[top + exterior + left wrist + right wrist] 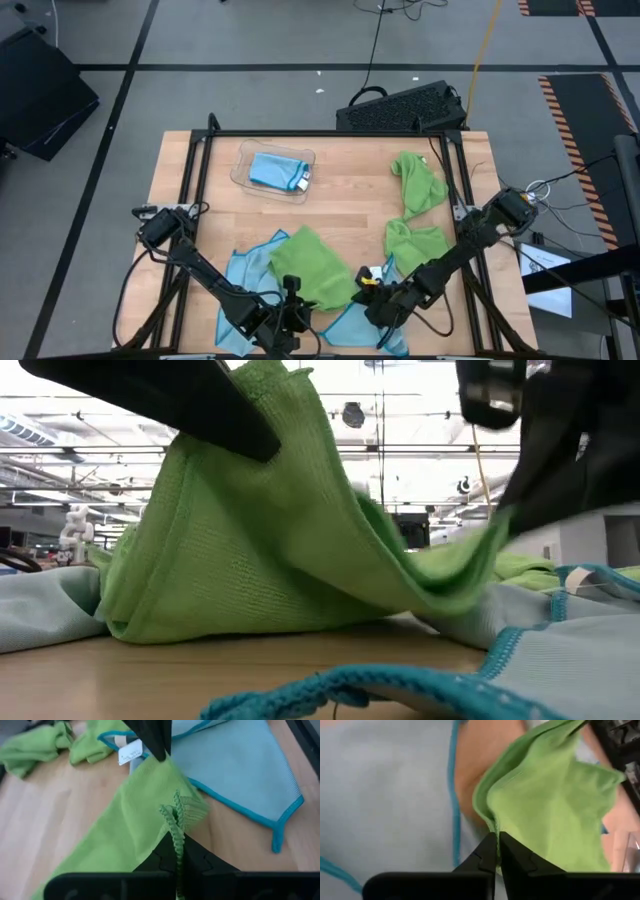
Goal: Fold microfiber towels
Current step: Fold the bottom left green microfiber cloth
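Left gripper (176,851) clamped on green towel (312,268) edge at near table edge; right gripper (497,851) pinches its opposite corner. Towel stretched between them, over light blue towels (250,272) on table (345,205).

The near edge is pretty jammed: both arms meet there over the raised lime green towel (312,272), with light blue towels (247,268) spread under and beside it. On the right, two more green towels (416,182) pile up by the frame rail. The clear tray (240,170) takes the far left. The bare wood (340,205) mid-table is the open lane.
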